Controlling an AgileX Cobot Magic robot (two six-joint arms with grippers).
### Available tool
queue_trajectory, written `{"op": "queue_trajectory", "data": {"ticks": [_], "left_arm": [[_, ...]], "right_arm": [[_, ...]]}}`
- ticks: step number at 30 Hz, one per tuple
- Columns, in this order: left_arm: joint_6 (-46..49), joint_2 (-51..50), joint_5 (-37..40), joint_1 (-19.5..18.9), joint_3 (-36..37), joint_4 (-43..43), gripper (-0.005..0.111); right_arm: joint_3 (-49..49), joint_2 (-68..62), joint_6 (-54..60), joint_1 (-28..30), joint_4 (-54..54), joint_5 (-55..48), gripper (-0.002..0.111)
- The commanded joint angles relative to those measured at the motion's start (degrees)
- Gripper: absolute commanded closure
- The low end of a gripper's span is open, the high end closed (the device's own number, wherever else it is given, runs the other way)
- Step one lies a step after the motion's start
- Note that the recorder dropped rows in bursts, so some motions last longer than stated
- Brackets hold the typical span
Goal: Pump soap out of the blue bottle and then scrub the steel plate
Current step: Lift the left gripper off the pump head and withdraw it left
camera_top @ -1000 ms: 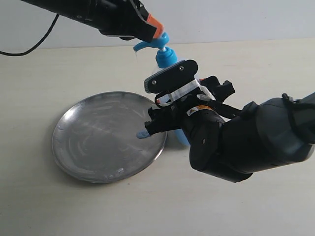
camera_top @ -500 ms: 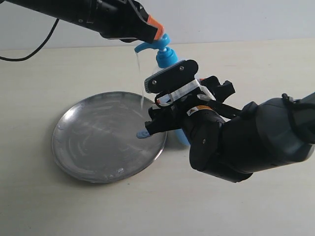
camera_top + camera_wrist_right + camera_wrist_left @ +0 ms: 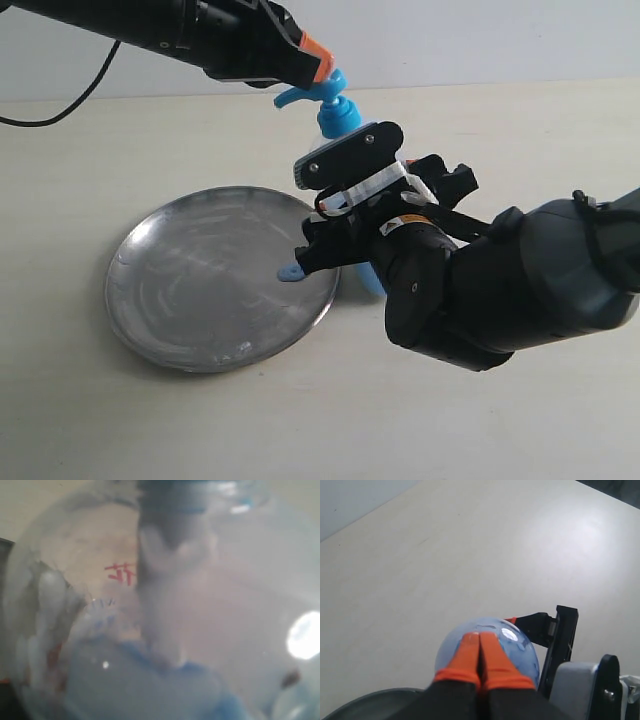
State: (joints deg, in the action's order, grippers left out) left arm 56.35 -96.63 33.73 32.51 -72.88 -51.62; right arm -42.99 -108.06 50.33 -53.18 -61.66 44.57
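The blue bottle stands at the steel plate's right rim, its body mostly hidden behind my right gripper, which is shut around it. The bottle fills the right wrist view as a blur with light blue liquid low inside. My left gripper is shut with nothing between its fingers, and its orange fingertips rest on top of the blue pump head. A small blob of soap lies on the plate near its right rim, under the spout.
My right arm's bulky black body covers the table right of the plate. A black cable trails across the back left. A light wall closes the far side. The plate's rim shows in the left wrist view.
A thin stream of soap fell from the spout to the plate half a second ago. It has stopped now, leaving the blob. Both arms have stayed in place.
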Motion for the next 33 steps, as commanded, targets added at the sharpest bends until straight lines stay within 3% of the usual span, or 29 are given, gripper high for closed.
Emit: {"op": "queue_trajectory", "data": {"ticks": [1,33], "left_arm": [[0.58,-3.6,10.26,1.29,3.58,6.54,0.107],[0.58,6.82,3.53,1.19,3.46,8.76,0.107]], "right_arm": [[0.11,-0.7,1.28,-0.15,2.74,-4.74,0.108],[0.11,-0.7,1.15,-0.15,2.72,-4.98,0.108]]}}
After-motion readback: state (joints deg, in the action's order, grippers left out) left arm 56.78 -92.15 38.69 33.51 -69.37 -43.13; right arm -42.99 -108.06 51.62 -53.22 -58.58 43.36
